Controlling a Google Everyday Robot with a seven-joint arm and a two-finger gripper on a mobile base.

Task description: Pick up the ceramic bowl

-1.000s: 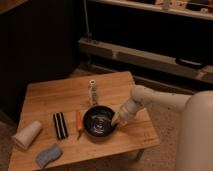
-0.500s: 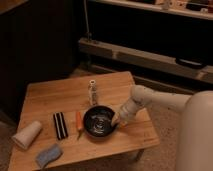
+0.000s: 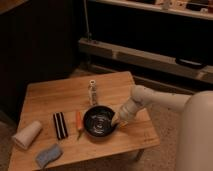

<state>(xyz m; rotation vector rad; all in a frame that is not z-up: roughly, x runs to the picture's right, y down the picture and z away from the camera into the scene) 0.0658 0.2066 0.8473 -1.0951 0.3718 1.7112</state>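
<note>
A wooden surface (image 3: 47, 97) carries everything. At its left edge a pale cup (image 3: 27, 134) lies on its side, and just in front of it, near the front edge, rests a blue-grey sponge (image 3: 48, 155). Next comes a flat black bar with light stripes (image 3: 60, 125), then a slim orange stick (image 3: 78, 121) lying just beside the ceramic bowl (image 3: 100, 121). Behind the bowl, apart from it, a small bottle (image 3: 92, 92) stands upright.

The ceramic bowl sits flat on the surface, right of centre and near the front edge, its glossy black inside showing faint light rings. The gripper (image 3: 118, 121) is low at the bowl's right rim, touching or just beside it; whether the jaws are spread or pinching the rim cannot be told. The white arm (image 3: 145, 99) slopes down to it from the robot's pale body (image 3: 196, 135) at the right.

Against the earlier frames, the bowl, the arm and every other item lie where they did; no shift is visible.
</note>
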